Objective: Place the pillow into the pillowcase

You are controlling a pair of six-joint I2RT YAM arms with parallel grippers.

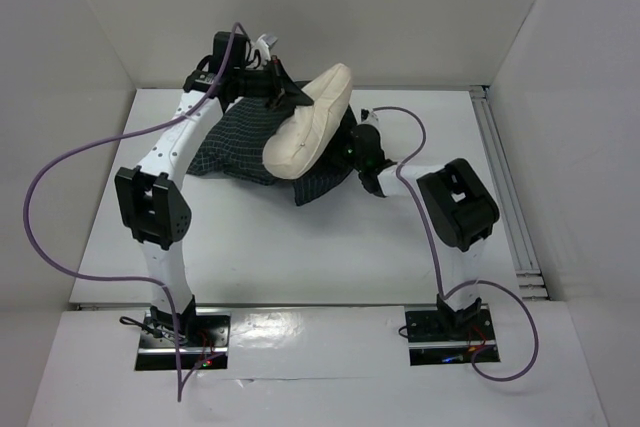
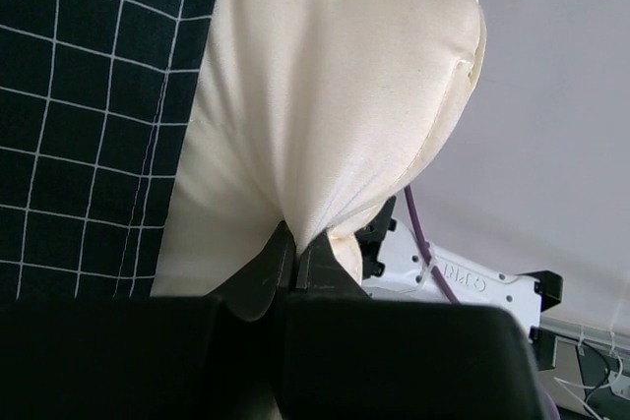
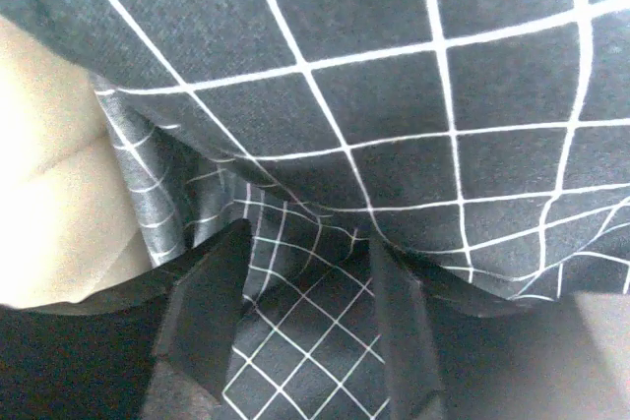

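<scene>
The cream pillow (image 1: 310, 122) lies tilted across the dark checked pillowcase (image 1: 240, 142) at the back of the table. Its far end sticks up. My left gripper (image 1: 285, 95) is at the pillow's back left edge. In the left wrist view this gripper (image 2: 295, 243) is shut on a pinch of the pillow (image 2: 325, 95), with the pillowcase (image 2: 79, 95) on the left. My right gripper (image 1: 350, 149) is at the pillowcase's right side. In the right wrist view its jaws (image 3: 310, 243) stand apart, with folds of pillowcase (image 3: 394, 66) between and above them and the pillow (image 3: 49, 204) at the left.
White walls close in the table on the left, back and right. A metal rail (image 1: 505, 187) runs along the right edge. Purple cables loop from both arms. The right arm's link (image 2: 453, 277) shows beyond the pillow in the left wrist view.
</scene>
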